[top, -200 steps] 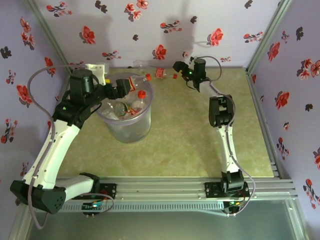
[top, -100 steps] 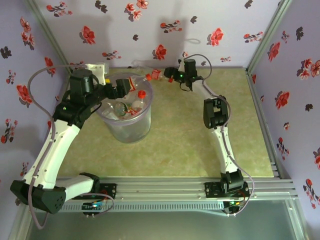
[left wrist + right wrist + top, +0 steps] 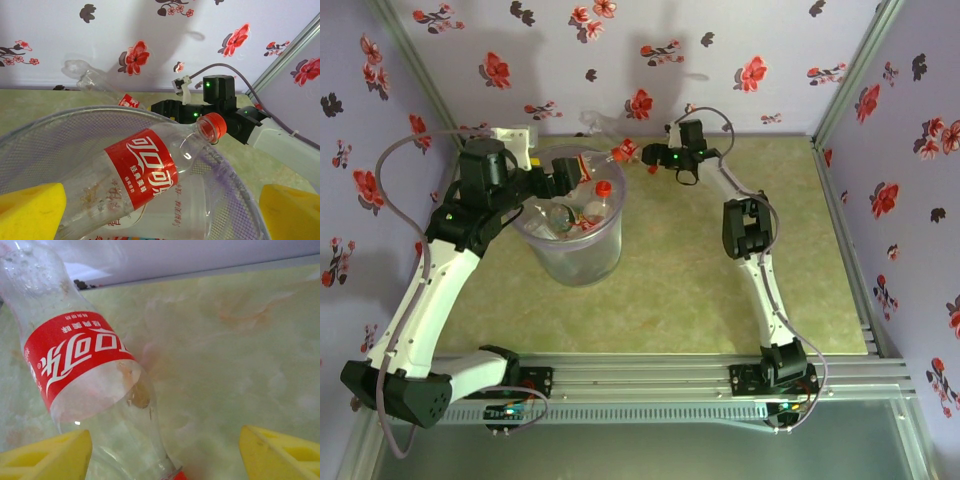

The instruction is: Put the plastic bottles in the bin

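Meanwhile the right jaws, grip unclear, and their bottle [image 3: 80,360] neared the bin [image 3: 580,262]; left jaws gape.

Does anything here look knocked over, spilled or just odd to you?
Nothing is spilled or broken. The one oddity: a clear bottle by the back wall sits askew, its base tipped up toward it, neck between the fingers of the right gripper. Another bottle lies slanted in the bin.
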`<state>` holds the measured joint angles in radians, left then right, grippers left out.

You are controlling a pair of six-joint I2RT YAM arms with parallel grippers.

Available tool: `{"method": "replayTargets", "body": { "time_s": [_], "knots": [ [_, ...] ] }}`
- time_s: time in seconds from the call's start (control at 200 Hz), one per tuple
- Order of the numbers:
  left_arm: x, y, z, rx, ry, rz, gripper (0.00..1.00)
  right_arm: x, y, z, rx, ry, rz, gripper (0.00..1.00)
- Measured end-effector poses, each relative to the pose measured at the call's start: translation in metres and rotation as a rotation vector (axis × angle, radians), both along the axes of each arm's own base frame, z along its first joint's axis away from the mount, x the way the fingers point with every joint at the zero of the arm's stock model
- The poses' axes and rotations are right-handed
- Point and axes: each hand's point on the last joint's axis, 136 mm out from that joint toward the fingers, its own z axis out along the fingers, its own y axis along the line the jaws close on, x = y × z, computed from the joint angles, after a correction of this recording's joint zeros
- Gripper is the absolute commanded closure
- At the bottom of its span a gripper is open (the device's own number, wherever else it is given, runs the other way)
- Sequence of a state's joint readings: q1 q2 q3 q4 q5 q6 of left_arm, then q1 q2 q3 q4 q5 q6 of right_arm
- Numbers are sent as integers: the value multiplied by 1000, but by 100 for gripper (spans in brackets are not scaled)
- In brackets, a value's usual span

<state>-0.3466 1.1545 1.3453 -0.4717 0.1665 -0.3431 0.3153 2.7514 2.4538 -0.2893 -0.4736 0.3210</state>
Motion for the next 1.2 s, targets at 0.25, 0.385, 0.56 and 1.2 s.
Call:
{"method": "replayTargets", "body": {
  "time_s": [0.25, 0.385, 0.56, 1.2],
  "knots": [
    [0, 0, 0, -4, 1, -1, 1, -17, 19, -9, -79, 1, 62, 22],
    [0, 0, 1, -8, -1, 0, 1, -23, 27, -5, -103, -5, 83, 23],
    [0, -1, 2, -12, -2, 1, 1, -25, 36, 4, -102, -29, 102, 24],
    [0, -2, 2, -21, 3, -3, 1, -22, 45, 8, -38, -29, 119, 32]
  ]
}}
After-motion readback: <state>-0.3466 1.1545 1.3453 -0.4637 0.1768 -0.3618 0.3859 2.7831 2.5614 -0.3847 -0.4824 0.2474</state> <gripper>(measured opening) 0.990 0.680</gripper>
